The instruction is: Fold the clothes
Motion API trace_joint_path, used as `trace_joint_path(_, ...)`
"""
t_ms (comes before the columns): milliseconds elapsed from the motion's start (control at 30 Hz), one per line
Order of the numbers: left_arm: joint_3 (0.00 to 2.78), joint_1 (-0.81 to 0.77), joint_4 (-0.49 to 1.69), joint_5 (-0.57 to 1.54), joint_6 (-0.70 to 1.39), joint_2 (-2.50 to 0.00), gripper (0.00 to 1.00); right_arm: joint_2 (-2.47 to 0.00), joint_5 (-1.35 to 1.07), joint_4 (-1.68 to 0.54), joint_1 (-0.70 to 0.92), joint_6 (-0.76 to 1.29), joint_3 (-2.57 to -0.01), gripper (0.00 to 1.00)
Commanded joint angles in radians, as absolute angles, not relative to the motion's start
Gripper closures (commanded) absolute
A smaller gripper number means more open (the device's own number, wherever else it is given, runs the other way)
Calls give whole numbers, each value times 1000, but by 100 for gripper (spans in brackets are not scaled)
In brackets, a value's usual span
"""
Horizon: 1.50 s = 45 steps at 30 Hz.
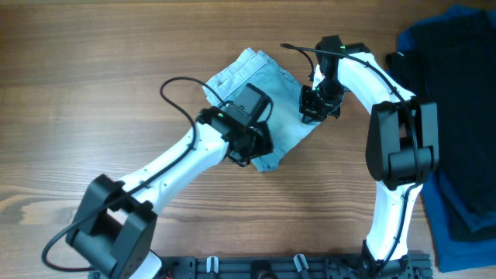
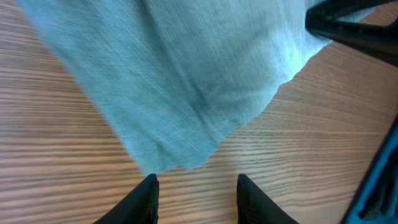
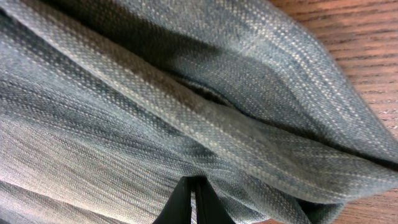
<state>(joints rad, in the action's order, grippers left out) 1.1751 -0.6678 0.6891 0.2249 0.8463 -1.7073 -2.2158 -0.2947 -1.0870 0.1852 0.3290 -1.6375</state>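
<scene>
The left gripper (image 2: 198,190) is holding its two black fingers apart, with nothing between them, only the brown wooden table (image 2: 62,155). Just ahead of those fingers, the light blue faded denim shorts (image 2: 186,74) are lying in a loose fold. Farther off, the right gripper (image 3: 191,200) is squeezing its fingers tight together against the denim. I cannot tell if it is pinching any. With this edge free, a tug from the right could pull the fold open or crooked.

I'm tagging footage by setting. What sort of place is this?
Probably a robotics lab bench: two white-and-black robot arms mounted at a brown wooden table, working on a pair of light blue faded denim shorts, with a dark blue garment pile at one side.
</scene>
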Motion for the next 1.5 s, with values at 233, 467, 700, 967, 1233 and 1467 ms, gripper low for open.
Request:
trace_joint_path(233,1164,-754,638,136,987,-1842,62,-2225,-285,-1080,189,315,-1628,96)
trace_joint_path(467,1164,-773,627,49,1041,-1846,64,-2225,-285,-1074,189,314,-1628,96)
trace_joint_path(700,1163,-780,620,43,1041,-1889,61,-2225,-285,-1065,189,315,-1628,96)
trace_joint_path(967,1164,-748,730,30,968,-1889,96,-2225,-285,-1063,189,314,-1628,96)
trace_joint_path(1233,1164,-659,830,-62,794,-1866,80,-2225,-286,-1063,189,292,-1628,96)
trace_joint_path(1467,1164,-658,775,-73,739,-1866,79,-2211,-324,-1082,190,41,-1638,96)
